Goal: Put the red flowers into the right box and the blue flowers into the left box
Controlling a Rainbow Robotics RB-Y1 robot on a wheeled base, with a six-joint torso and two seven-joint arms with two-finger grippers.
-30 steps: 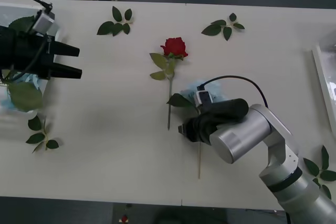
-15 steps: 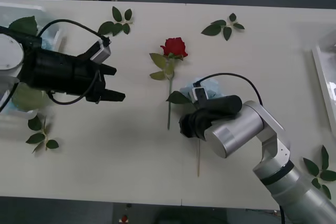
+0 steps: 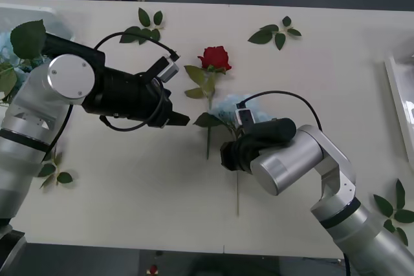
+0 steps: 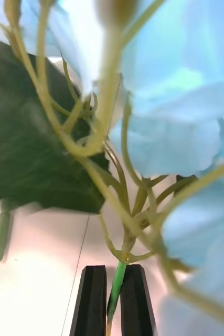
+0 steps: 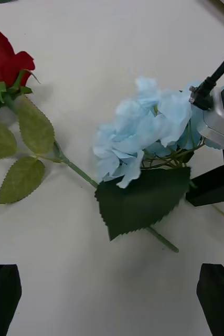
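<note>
The right pincer (image 3: 228, 155) sits near the middle of the white tabletop (image 3: 129, 185), its black fingers (image 4: 95, 299) closed on the thin green stem of a blue flower (image 3: 229, 109). In the right wrist view the stem runs between the two fingers and the pale blue petals (image 4: 169, 142) spread just beyond them. The long stem trails from the pincer toward the near edge, while the bloom and its big dark leaf (image 5: 143, 202) lie just to the far side of the pincer.

Just left of that flower lies a red flower (image 3: 214, 58), its stem pointing toward the near edge and its deep-red bloom at the far end (the blue flower's leaf overlaps the stem, as the left wrist view shows).

The left pincer (image 3: 173, 109) hangs over the tabletop just left of the red flower's stem, its fingers (image 5: 2, 291) spread apart with nothing between them, pointing right toward both flowers.

At the far left stands the left box (image 3: 48, 14), with a large green leaf and some pale blue showing in it. A thin edge of the right box (image 3: 400, 98) shows at the far right. Loose leaf sprigs (image 3: 143, 27) lie scattered about the tabletop.
</note>
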